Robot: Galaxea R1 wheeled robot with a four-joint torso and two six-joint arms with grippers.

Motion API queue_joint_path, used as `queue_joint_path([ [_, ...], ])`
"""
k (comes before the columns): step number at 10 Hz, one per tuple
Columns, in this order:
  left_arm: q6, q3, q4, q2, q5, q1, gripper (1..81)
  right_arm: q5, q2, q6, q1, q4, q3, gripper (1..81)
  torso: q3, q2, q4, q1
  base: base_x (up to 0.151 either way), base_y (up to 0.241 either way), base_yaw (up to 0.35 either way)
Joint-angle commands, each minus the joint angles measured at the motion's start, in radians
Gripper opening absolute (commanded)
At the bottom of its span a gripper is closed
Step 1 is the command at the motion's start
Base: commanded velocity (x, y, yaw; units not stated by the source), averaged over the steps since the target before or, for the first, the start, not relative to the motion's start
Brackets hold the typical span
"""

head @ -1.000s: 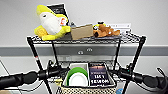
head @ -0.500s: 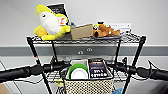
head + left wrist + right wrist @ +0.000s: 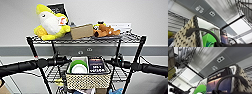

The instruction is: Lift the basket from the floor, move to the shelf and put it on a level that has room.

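The basket, tan woven with a dark rim, hangs between my two arms in front of the shelf, a black wire rack. My left gripper is at its left end and my right gripper at its right end, both shut on it. The basket's rim is about level with the second wire tier. Inside it are a green and white round thing and a dark book. The left wrist view shows the woven side and a dark loop handle. The right wrist view shows the other side.
On the top tier sit a yellow plush toy, a brown cardboard box and a brown plush. Behind the rack is a white wall with a grey band carrying outlets. More things lie on the tier below the basket.
The basket has risen in the head view and its woven front now shows in full. Both arms moved with it. The rack has hardly shifted in the picture.
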Motion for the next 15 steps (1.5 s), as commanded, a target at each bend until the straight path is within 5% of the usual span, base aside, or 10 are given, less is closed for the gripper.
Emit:
queue_joint_path([
  [1, 0.004, -0.108, -0.002, 0.095, -0.008, -0.221, 1.0, -0.005, 0.096, 0.003, 0.227, 0.017, -0.091, 1.0, 0.000, 0.000, 0.000, 0.000, 0.000, 0.000, 0.000],
  [8, 0.002, -0.238, -0.004, 0.204, 0.043, -0.308, 1.0, -0.058, 0.174, 0.003, 0.273, 0.017, -0.216, 1.0, -0.002, 0.001, 0.000, 0.001, 0.000, 0.000, 0.000],
  [15, 0.015, -0.275, 0.015, 0.203, 0.053, -0.239, 1.0, -0.083, 0.199, 0.002, 0.238, -0.009, -0.236, 1.0, -0.002, 0.001, 0.000, 0.002, 0.000, 0.000, 0.000],
])
